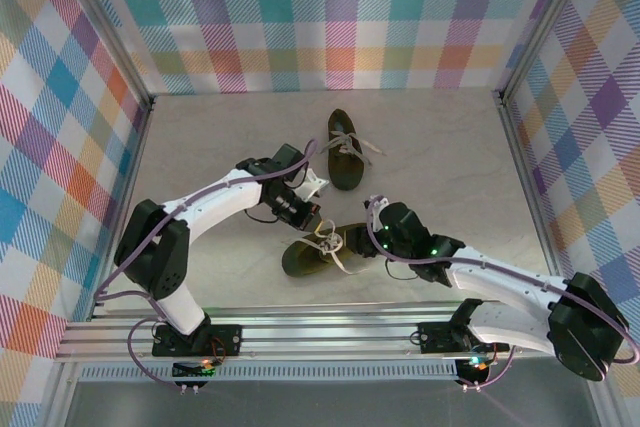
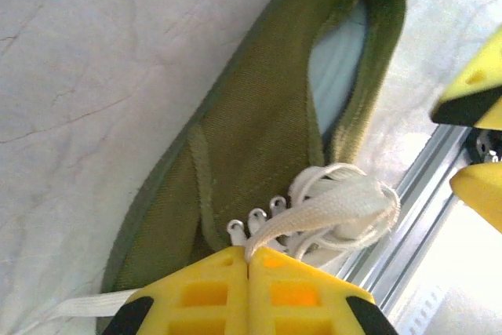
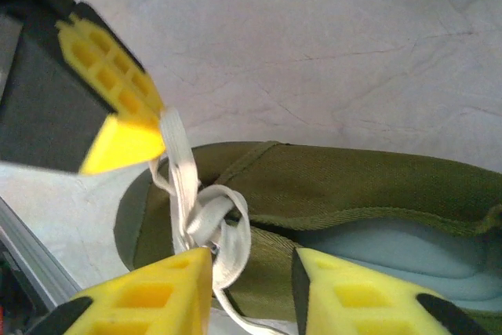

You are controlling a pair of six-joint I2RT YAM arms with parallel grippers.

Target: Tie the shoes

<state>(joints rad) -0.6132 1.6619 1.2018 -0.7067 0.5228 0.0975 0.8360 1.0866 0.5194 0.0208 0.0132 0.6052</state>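
Cream lace (image 2: 329,205) on the near shoe (image 1: 305,257), lying on the surface (image 1: 450,147) between both arms, is only half-knotted. The left pincer (image 2: 249,260) is clenched on one strand; the right pincer (image 3: 252,268) stands released, jaws apart beside the loop. With that end free, the crossing may slacken, or the pull may drag the shoe.

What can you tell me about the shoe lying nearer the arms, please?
The near shoe is a dark olive-green low-top of canvas-like cloth with a pale insole and flat cream-white laces. It sits on its sole on the near part of the marbled table. The laces are crossed into a loose knot over the eyelets, not yet a bow. The left gripper is shut on one lace strand; the right gripper has its jaws apart beside the knot.
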